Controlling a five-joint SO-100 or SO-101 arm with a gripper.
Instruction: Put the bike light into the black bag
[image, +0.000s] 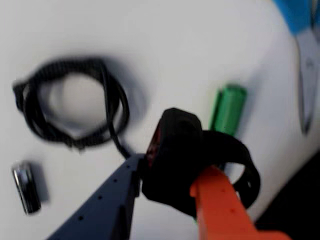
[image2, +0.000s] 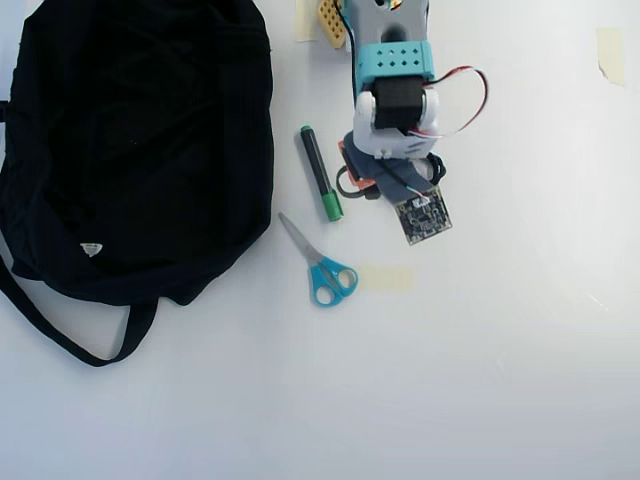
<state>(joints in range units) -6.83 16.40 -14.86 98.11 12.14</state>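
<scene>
Gripper: gripper (image: 167, 192) clamped on the bike light (image: 185, 160), one dark finger (image: 107, 200) on the left of the wrist view and one orange finger (image: 220, 205) on the right, the light's blocky head pinched between them.
Bike light: held off the white table (image2: 500, 380), its rubber strap loop curling out to the right behind the orange finger in the wrist view; in the overhead view only a sliver of the loop shows at the arm's left edge, the rest hidden under the arm (image2: 395, 110).
Black bag: black bag (image2: 130, 150) seen from overhead and at the lower right corner of the wrist view, spread across the upper left of the table, white triangular label near its lower edge, a long strap trailing below; well apart from the gripper.
Between bag and arm: green marker (image2: 320, 172) and blue-handled scissors (image2: 318, 262) lie on the table in the overhead view, the marker just beside the arm.
Wrist view: coiled black cable (image: 70, 102) and a small black-and-silver cylinder (image: 26, 187) lie to the left, both blurred; from overhead only part of the cable shows, at the arm's right edge.
Table marks: strips of pale tape (image2: 385, 278) near the scissors and at the upper right corner.
</scene>
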